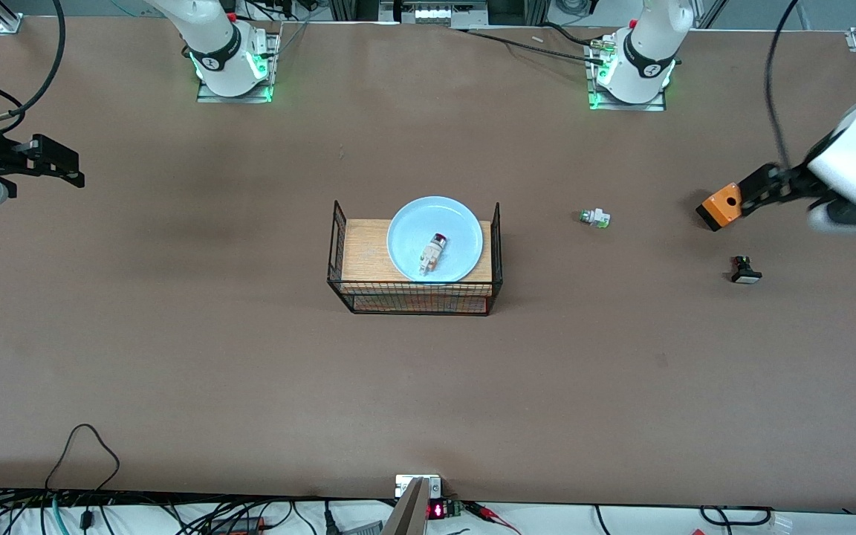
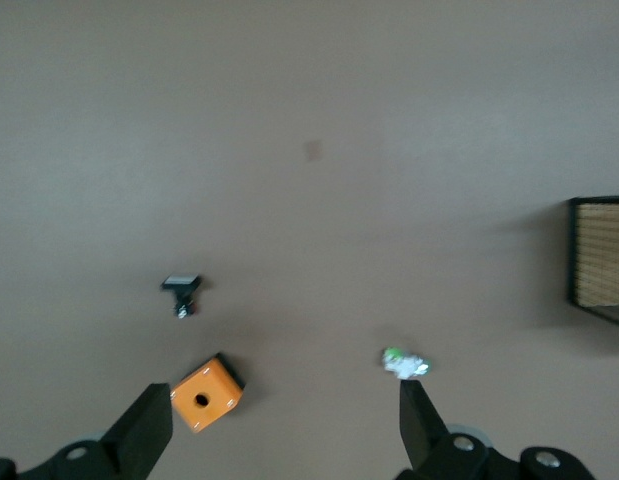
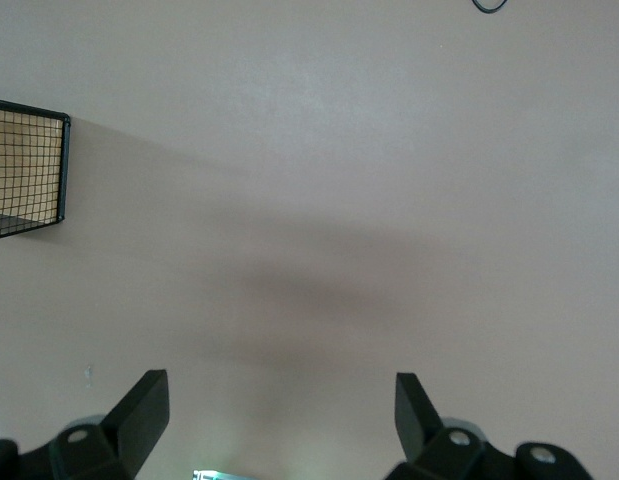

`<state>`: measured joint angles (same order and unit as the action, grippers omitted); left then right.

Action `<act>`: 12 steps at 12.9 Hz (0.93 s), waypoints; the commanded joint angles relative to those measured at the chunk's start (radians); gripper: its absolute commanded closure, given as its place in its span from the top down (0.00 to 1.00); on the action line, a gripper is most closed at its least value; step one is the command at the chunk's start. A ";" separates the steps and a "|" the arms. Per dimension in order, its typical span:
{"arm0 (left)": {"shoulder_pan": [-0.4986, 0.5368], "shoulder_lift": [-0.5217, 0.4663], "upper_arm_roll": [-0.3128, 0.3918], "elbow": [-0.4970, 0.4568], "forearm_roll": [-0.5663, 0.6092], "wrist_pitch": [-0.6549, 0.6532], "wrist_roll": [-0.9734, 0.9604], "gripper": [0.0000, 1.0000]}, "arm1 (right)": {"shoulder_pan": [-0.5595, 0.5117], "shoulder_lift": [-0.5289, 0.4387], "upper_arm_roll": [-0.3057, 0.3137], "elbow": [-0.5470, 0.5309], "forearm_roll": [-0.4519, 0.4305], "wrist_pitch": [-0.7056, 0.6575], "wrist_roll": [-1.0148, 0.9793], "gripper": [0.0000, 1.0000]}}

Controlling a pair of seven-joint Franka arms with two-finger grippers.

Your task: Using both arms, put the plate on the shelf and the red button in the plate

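The pale light-blue plate [image 1: 417, 223] rests on the wooden top of a black wire rack [image 1: 413, 303] at mid table. The red button [image 1: 434, 253] lies on its side in the plate, its red cap toward the robots' bases. My left gripper [image 1: 759, 192] is open and empty in the air at the left arm's end of the table, over an orange box [image 1: 720, 206]; the left wrist view shows its own fingers wide apart [image 2: 281, 400]. My right gripper [image 1: 64, 165] is open and empty over bare table at the right arm's end [image 3: 280, 385].
A white switch with a green cap [image 1: 595, 218] lies between the rack and the orange box. A black switch with a white cap [image 1: 744, 270] lies nearer the front camera than the box. The left wrist view shows the box [image 2: 206, 394], both switches and the rack's edge [image 2: 601, 250].
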<state>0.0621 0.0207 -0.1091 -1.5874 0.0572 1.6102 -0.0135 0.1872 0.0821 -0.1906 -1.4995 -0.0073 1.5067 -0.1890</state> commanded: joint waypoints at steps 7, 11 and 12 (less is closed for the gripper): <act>0.032 -0.056 0.015 -0.152 -0.054 0.043 0.093 1.00 | -0.002 0.008 0.000 0.019 0.000 -0.002 0.000 1.00; -0.034 -0.056 0.031 -0.146 -0.043 0.048 0.089 1.00 | -0.002 0.007 0.000 0.019 -0.003 -0.002 0.000 1.00; -0.042 -0.058 0.038 -0.148 -0.042 0.046 0.089 1.00 | -0.002 0.007 0.000 0.019 -0.005 -0.002 0.000 1.00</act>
<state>0.0488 -0.0351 -0.0904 -1.7479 0.0247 1.6580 0.0561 0.1872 0.0830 -0.1906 -1.4994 -0.0074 1.5096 -0.1890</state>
